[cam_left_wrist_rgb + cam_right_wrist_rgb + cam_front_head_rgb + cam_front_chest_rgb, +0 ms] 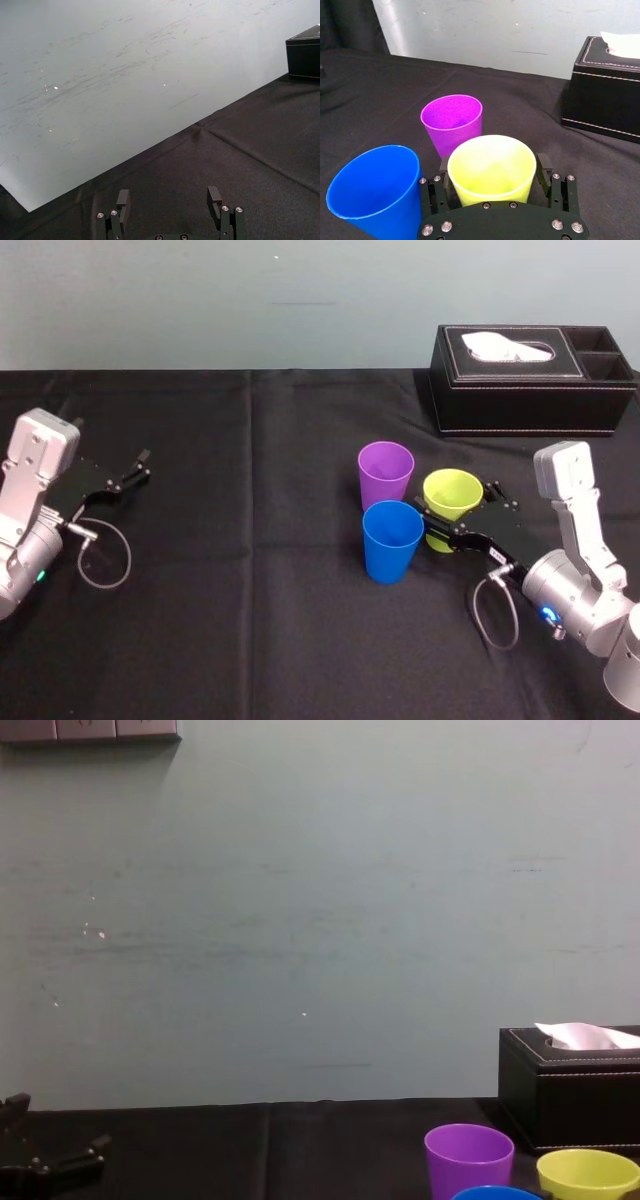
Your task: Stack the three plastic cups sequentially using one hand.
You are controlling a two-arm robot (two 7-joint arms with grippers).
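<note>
Closest to the lens in the right wrist view, the right gripper (493,167) has its fingers (444,166) spread apart, one on each side of the yellow-green cup (452,496), near its wall but, by my reading, not yet pressing on it. That cup stands on the black tablecloth (250,590) with the blue cup (391,540) just beside it towards the robot's left, and the purple cup (385,472) just behind the two. All three are upright, mouths up. The black tissue box (530,380) sits well apart at the back.

To do this grasp well, close gently at mid-height: these are smooth, thin, tapered tumblers (likely to squirt upward or dent if squeezed hard). Lift straight up until the base is higher than the neighbouring rims, since the blue cup is close enough to be knocked. Then centre over the chosen cup before lowering.

Meanwhile the left gripper (169,197) is parked with its fingers apart at the table's left side.
</note>
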